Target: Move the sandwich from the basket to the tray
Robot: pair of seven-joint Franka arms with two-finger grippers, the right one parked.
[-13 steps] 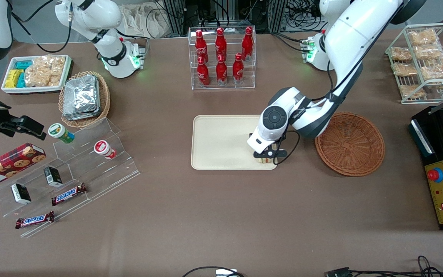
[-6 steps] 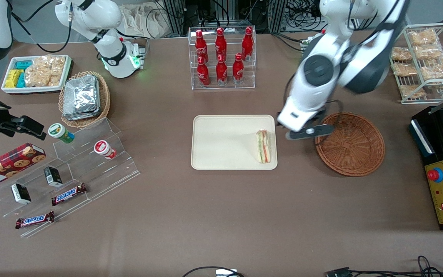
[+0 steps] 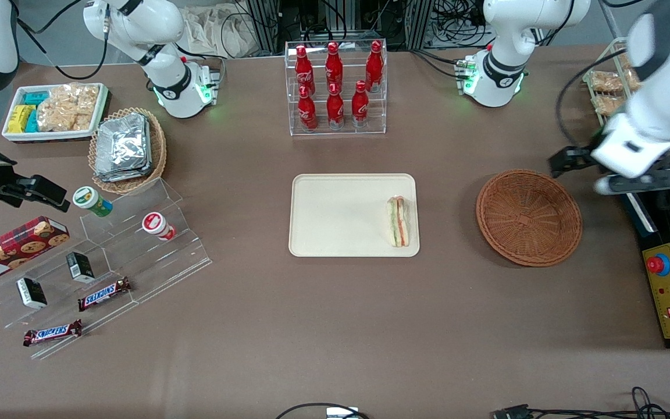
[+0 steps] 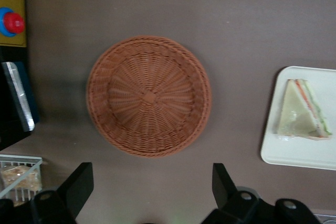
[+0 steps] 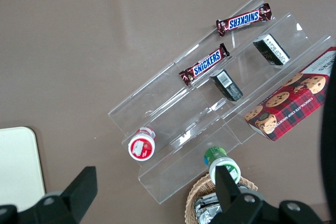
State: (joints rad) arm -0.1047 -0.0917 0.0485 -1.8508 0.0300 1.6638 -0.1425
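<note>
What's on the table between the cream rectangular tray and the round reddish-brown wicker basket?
Nothing: in the front view only bare brown tabletop separates the cream tray from the wicker basket. The open gripper hovers past the basket, toward the working arm's end.

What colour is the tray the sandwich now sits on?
Cream-beige tray, plain, clearest in the front view; the sandwich lies on it, the open gripper away above the basket's edge.

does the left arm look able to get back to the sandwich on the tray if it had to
Probably yes. The sandwich lies uncovered at the tray edge nearest the empty basket, with nothing over it. The gripper hangs open above the table's working-arm end, with only bare table and the low basket between.
</note>
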